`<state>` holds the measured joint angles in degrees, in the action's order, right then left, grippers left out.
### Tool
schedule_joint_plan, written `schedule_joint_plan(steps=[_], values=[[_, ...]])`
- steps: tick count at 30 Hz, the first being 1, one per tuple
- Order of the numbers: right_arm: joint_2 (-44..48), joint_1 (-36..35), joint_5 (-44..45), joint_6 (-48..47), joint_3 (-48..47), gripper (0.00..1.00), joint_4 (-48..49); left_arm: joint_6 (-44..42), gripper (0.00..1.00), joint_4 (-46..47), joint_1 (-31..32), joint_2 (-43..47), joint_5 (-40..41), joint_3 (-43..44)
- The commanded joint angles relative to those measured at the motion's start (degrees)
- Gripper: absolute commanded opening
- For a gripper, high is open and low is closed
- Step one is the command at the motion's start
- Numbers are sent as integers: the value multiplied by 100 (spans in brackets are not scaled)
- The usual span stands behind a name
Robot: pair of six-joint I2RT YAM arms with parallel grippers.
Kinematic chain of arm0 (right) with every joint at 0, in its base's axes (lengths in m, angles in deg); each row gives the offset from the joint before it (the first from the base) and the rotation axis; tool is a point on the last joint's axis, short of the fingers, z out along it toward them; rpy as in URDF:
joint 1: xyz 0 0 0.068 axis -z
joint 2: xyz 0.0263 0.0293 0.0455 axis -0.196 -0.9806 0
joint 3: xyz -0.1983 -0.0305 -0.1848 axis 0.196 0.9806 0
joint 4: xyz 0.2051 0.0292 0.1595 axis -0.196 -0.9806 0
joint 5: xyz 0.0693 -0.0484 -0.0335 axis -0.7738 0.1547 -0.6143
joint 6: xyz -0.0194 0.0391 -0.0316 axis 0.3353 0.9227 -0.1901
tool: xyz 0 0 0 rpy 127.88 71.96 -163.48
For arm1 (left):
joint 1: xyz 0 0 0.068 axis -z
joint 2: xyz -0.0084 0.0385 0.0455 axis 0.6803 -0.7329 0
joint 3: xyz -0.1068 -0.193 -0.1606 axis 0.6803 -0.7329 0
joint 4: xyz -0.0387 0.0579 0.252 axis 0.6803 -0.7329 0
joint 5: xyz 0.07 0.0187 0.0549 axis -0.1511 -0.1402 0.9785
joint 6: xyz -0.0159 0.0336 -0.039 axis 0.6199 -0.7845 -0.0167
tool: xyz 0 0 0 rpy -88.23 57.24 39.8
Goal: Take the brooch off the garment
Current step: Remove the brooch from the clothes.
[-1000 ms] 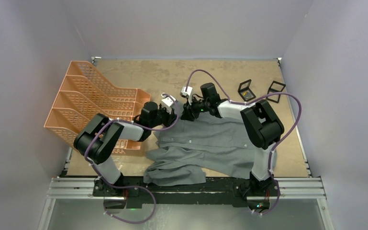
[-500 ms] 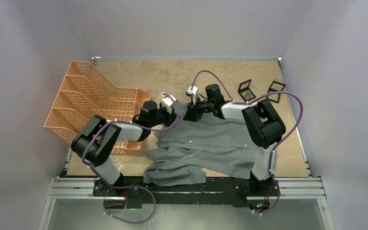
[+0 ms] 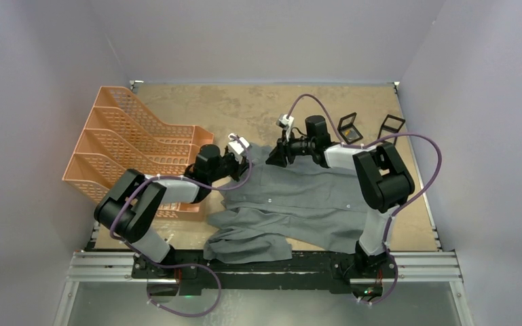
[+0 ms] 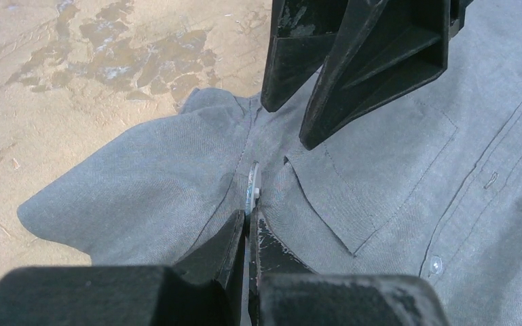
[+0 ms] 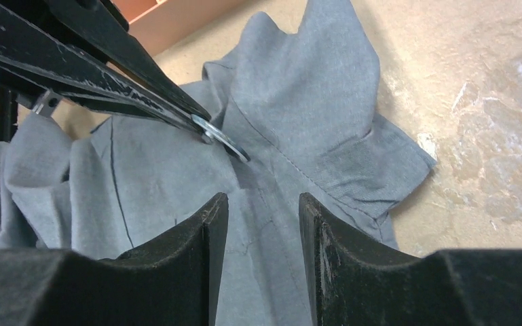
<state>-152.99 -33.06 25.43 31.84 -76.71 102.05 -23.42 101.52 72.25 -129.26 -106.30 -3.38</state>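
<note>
The garment (image 3: 299, 197), a grey collared shirt, lies spread on the table with its collar toward the left. My left gripper (image 4: 248, 214) is shut on the brooch (image 4: 252, 187), a thin silver disc seen edge-on at the collar. In the right wrist view the brooch (image 5: 225, 140) shows as a thin metal strip at the tip of the left fingers (image 5: 142, 88), resting against the fabric. Whether it is free of the cloth I cannot tell. My right gripper (image 5: 258, 204) hovers open just over the collar area, opposite the left gripper, with nothing between its fingers.
An orange tiered file rack (image 3: 129, 149) stands at the left, close to the left arm. Two small black open boxes (image 3: 348, 128) (image 3: 392, 126) sit at the back right. Bare wooden tabletop (image 3: 231, 105) lies behind the shirt.
The right gripper has drawn back to the right, away from the left gripper, and its jaws stand slightly wider. The left gripper stays shut at the collar.
</note>
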Motion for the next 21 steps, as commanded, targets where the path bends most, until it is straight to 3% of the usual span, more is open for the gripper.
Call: schedule_joint_plan(steps=[1, 8, 12, 18, 21], values=[[225, -39, -148, 384, -13, 45, 259, -342, 0, 201, 147, 206, 48, -83], [33, -48, 490, 1188, 174, 41, 210, -594, 2, -217, 775, 218, 1542, 3], [127, -43, 785, 1334, 375, 41, 96, -478, 12, -635, 1128, 350, 2296, 33], [153, -89, 939, 1401, 409, 40, -216, -98, 31, -1321, 1563, 942, 2464, 116], [186, -90, 1047, 1395, 433, 40, -271, 599, 42, -1597, 1594, 1193, 3026, 354]])
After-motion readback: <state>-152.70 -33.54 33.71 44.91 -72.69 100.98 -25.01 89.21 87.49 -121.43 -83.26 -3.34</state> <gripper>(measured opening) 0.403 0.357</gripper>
